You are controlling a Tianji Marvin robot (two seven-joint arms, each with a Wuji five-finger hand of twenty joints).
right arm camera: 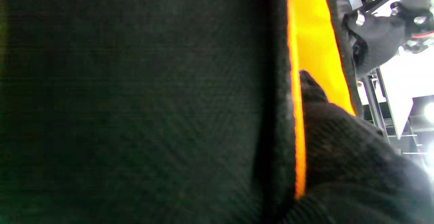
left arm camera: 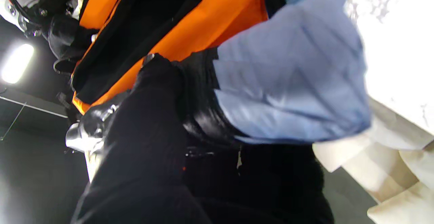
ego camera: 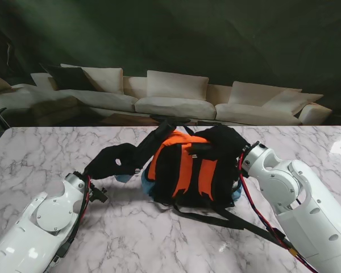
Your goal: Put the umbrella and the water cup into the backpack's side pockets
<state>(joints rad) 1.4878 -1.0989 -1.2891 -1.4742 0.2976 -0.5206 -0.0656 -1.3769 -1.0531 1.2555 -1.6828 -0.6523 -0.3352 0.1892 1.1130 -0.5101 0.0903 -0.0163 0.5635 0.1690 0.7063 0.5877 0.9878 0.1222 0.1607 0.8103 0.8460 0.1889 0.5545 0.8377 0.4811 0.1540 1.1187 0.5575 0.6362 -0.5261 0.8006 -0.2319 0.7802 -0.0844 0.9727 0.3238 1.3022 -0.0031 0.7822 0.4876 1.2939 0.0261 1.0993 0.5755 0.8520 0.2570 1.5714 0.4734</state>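
I see the orange-and-black backpack (ego camera: pixel 184 168) standing upright mid-table, nearer the far edge, its straps trailing toward me, with something light blue (left arm camera: pixel 288 81) at its left side.

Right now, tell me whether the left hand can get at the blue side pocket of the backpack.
Probably yes. The left hand lies right against the backpack, and its wrist view shows something black in its grip, up against the blue side pocket.
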